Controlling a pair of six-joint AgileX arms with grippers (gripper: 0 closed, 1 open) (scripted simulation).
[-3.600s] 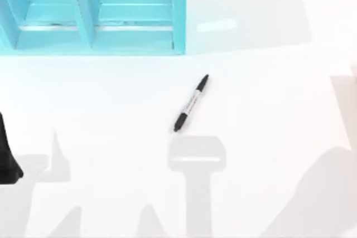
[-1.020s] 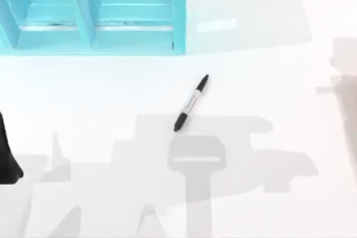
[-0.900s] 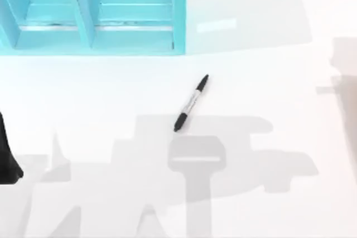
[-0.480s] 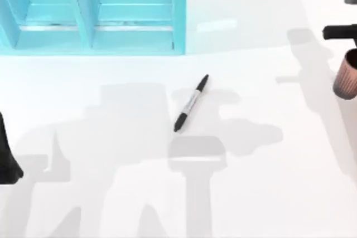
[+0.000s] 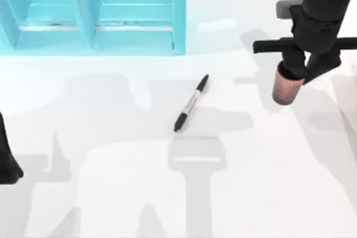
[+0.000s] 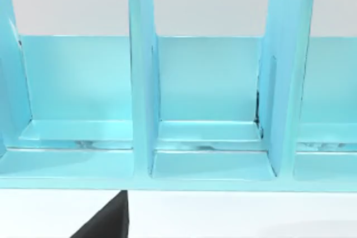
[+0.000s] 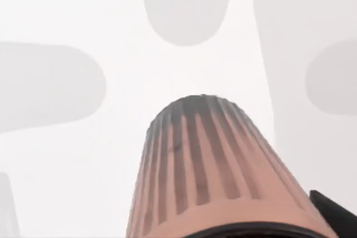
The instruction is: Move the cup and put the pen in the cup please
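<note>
1. Up at the table's right, the right gripper (image 5: 305,71) has its fingers closed on the rim of the cup (image 5: 286,89), a small copper-brown tumbler with ribbed, dark-streaked sides; from the right wrist view the cup (image 7: 215,165) hangs base-down over bare tabletop.
2. Near the table's middle lies the pen (image 5: 191,103), flat and on a slant, slim and black with a pale labelled barrel, well apart from the cup and to its left.
3. A turquoise shelf unit (image 5: 95,12) with upright dividers stands at the far left; the left wrist view looks straight into its compartments (image 6: 206,110).
4. At the left edge the left arm (image 5: 6,160) sits parked; whether its fingers are open cannot be told.
5. Nothing lies between cup and pen on the white table (image 5: 251,193), which carries soft grey shadows.
</note>
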